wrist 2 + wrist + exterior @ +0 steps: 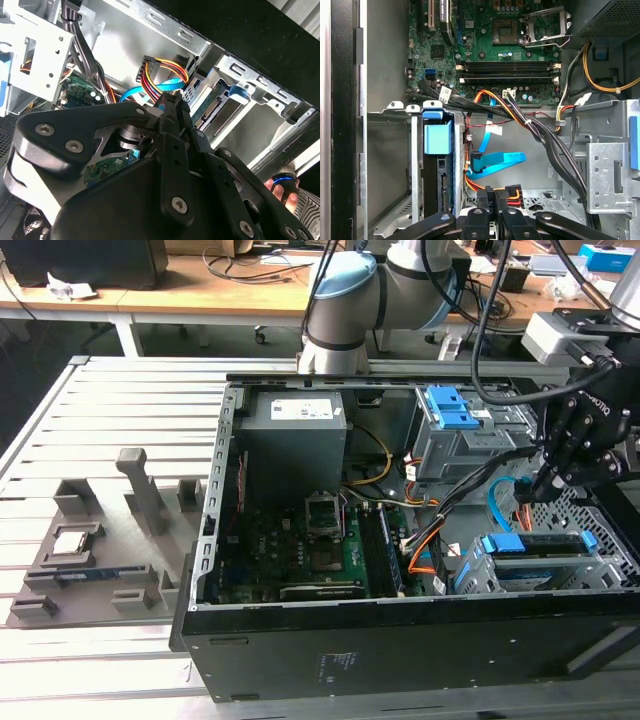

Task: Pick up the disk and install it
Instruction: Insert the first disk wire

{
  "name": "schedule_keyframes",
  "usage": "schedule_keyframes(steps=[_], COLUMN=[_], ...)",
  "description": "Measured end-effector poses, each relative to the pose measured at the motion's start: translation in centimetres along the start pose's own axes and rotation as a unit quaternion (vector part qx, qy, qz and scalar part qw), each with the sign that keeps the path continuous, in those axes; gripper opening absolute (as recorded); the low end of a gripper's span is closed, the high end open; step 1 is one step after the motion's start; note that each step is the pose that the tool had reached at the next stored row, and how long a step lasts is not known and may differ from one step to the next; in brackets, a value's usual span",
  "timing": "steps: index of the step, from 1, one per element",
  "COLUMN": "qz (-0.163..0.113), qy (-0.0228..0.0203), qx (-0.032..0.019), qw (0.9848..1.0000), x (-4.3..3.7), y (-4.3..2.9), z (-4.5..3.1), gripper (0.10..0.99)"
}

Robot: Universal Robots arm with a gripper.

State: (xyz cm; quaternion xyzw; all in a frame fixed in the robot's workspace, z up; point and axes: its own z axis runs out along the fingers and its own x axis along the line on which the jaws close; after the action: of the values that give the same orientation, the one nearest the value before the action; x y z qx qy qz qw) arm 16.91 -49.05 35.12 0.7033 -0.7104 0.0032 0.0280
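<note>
Exterior view: open case (400, 640) on the desk (100, 440). Disk (535, 548) lies in the bay at the case's near corner on the exterior view's right, with blue rails at both ends. Pincer (548, 478) hangs just above it, apart from it, carrying nothing.

First wrist view: disk (441, 187) sits edge-on inside the bay (395, 106), with a blue tab (437, 137) at its end and its connector facing out. Pincer (492, 199) has its fingers nearly together and empty, near the connector end. Blue cable (497, 161) lies beside the bay; its end looks off the disk.

Second wrist view: pincer (174, 106) is narrow with nothing between the fingers. Disk (212, 107) sits in the bay beyond.

Pick-up and placing look done. Cannot tell if the disk is fully latched. Cabling looks undone.
</note>
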Motion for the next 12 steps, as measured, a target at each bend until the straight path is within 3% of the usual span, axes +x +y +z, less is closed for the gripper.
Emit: schedule_keyframes(steps=[7, 12], qz=[0.0, 0.0], qy=[0.0004, 0.0004], qx=[0.0, 0.0], qw=[1.0, 1.0], x=[0.0, 0.76], y=[0.0, -0.01], z=[0.0, 0.04], gripper=[0.169, 0.169])
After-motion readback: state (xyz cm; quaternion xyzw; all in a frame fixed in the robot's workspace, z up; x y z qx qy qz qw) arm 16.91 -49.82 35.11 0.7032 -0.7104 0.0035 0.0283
